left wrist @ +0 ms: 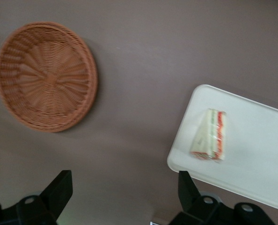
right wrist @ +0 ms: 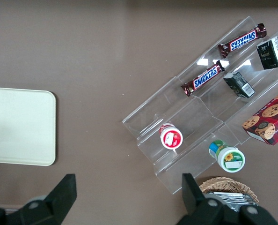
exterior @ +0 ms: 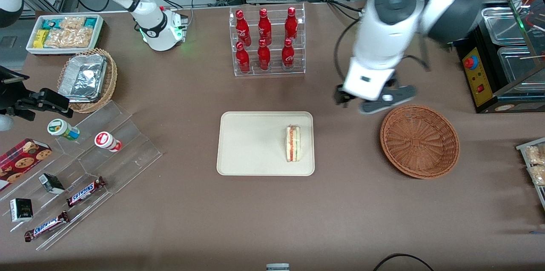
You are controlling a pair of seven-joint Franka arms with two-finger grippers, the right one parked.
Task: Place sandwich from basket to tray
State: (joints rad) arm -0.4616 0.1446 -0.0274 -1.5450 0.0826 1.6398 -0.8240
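The gripper (left wrist: 122,197) is spread wide and holds nothing. Its two black fingers (left wrist: 59,190) touch nothing, with only bare brown table (exterior: 264,220) seen between them. In the front view the gripper (exterior: 374,100) hangs in the air above the table, between the tray and the basket and a bit farther from the camera than both.

The sandwich (exterior: 293,143) is already on the tray (exterior: 238,143). It stands on its edge near the tray's edge at about 3 o'clock, the side closest to the basket. Its red and green stripes show.

The basket (exterior: 420,141) sits at about 3 o'clock from the tray, well apart from it. It has nothing in it.

So the job looks done. The step now seems to be moving away. Next, the arm only needs to lift clear without bumping the tray or the basket.
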